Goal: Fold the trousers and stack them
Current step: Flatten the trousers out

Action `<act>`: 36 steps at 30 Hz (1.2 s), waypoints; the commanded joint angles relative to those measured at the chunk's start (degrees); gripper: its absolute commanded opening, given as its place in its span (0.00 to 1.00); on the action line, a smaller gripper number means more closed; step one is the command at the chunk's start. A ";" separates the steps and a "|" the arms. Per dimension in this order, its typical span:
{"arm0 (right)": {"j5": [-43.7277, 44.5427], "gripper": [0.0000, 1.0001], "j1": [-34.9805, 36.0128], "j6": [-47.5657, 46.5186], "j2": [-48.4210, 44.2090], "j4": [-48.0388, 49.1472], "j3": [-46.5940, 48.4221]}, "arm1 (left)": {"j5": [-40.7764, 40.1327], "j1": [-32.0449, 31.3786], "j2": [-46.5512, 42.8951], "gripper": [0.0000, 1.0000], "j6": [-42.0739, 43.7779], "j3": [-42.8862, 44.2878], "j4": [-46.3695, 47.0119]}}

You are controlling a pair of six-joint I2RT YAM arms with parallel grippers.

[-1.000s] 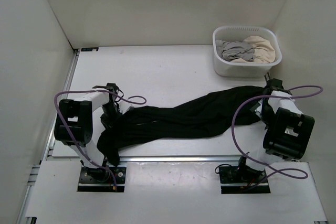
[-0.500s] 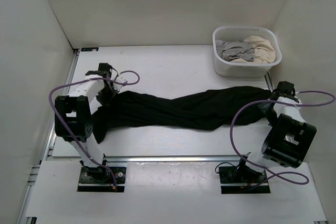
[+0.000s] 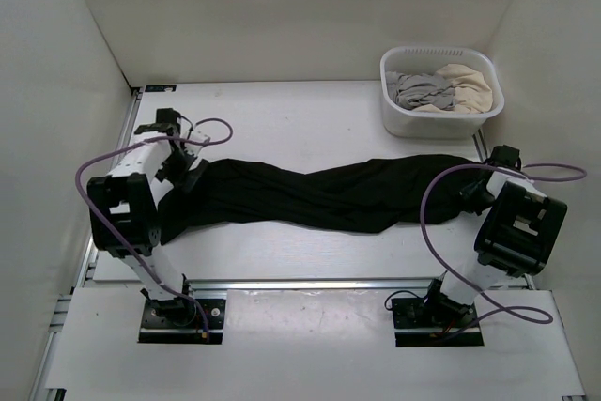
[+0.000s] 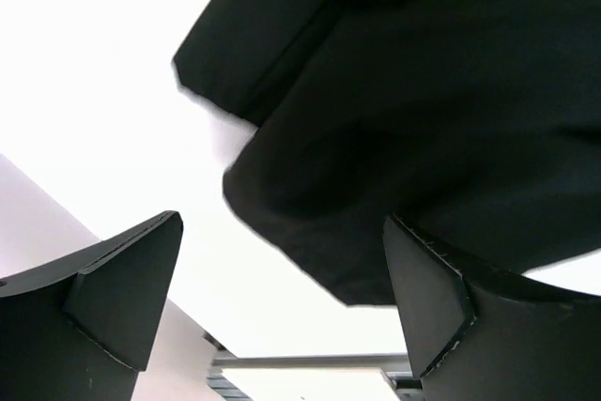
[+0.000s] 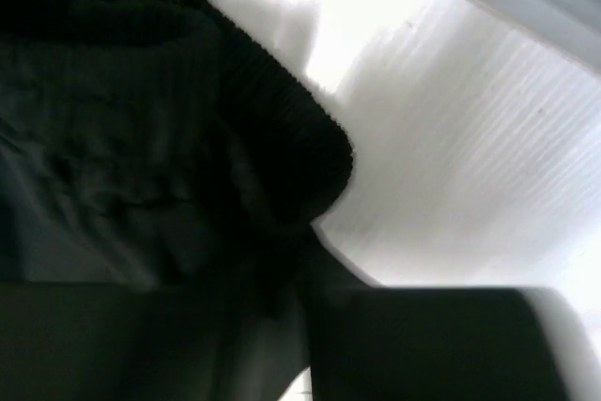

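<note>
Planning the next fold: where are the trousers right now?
Top view: the trousers lie stretched left to right across the middle of the table, their right end near the white basket.

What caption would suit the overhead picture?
Black trousers lie stretched across the table, a basket of clothes at its far right.

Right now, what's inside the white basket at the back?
A crumpled gray garment and a cream garment to its right fill the basket. Anything beneath them, and the basket's bottom, is covered.
</note>
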 commanded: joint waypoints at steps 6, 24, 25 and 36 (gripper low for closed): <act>2.42 0.00 -0.03 -0.23 -4.08 -4.25 -0.61 | 11.60 7.05 -5.78 0.84 1.54 -3.11 -9.31; -3.64 0.00 -2.40 -5.41 -16.05 -19.21 9.82 | 5.63 4.07 1.16 0.14 11.22 -14.67 4.31; -5.20 0.00 -2.93 -6.20 -15.00 -21.12 12.36 | 4.76 4.07 1.68 0.14 10.69 -13.53 4.31; -18.83 0.00 -7.50 -9.37 -7.52 -34.41 44.39 | -0.69 13.56 3.88 0.14 11.21 29.90 -10.01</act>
